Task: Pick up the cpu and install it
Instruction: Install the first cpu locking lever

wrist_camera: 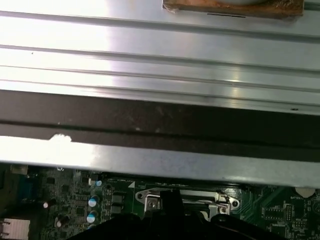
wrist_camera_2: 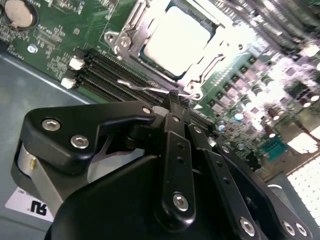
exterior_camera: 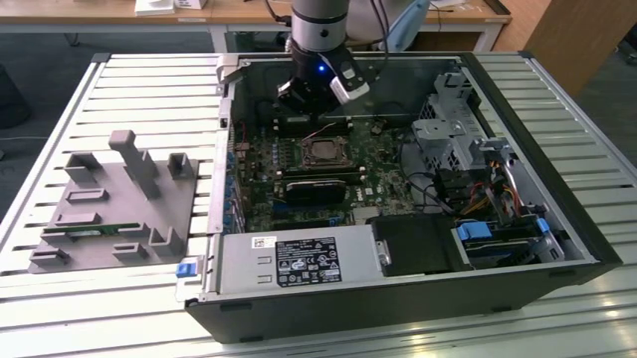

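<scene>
The cpu (exterior_camera: pixel 321 151) sits in the motherboard socket (exterior_camera: pixel 321 139), upper centre of the exterior view, its pale metal top framed by the silver retention bracket. In the second wrist view the same cpu (wrist_camera_2: pixel 172 36) shows bright near the top of the frame, lying flat inside the socket frame (wrist_camera_2: pixel 131 31), with a thin wire lever (wrist_camera_2: pixel 150 89) running below it beside the dark memory slots (wrist_camera_2: pixel 107 70).

The claw (exterior_camera: pixel 310 104) hangs from the arm at top centre of the exterior view, inside the open computer case (exterior_camera: pixel 398 313), just above the socket and apart from the chip. In the second wrist view the claw (wrist_camera_2: pixel 172 97) shows from behind its black linkages; its fingers (wrist_camera_2: pixel 170 102) come together at a narrow tip with nothing between them, so it looks clenched and empty.

The case lies on a slatted metal worktop (exterior_camera: pixel 100 82). At the left of the exterior view a grey tray (exterior_camera: pixel 110 216) with upright posts rests on the worktop, a long green memory stick (exterior_camera: pixel 95 231) lying in it.

In the first wrist view the case's metal edge (wrist_camera: pixel 160 162) crosses the middle of the frame, with green motherboard (wrist_camera: pixel 75 205) beneath.
</scene>
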Tool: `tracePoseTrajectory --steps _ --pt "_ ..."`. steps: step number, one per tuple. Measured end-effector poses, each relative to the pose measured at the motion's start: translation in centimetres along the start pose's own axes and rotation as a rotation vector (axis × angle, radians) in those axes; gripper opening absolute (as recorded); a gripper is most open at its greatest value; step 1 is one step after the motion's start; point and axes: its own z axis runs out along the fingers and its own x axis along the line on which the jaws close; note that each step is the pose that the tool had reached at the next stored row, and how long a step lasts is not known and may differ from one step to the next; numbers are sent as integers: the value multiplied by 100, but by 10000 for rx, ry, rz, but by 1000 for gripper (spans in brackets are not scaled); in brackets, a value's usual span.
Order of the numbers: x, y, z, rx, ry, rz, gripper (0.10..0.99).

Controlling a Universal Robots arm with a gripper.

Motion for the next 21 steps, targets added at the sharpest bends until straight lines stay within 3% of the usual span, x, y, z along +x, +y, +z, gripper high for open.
tracePoseTrajectory --steps 2,21 --pt "-11 -1 21 -111 -10 20 106" --pt "-247 22 106 -68 -4 24 106"
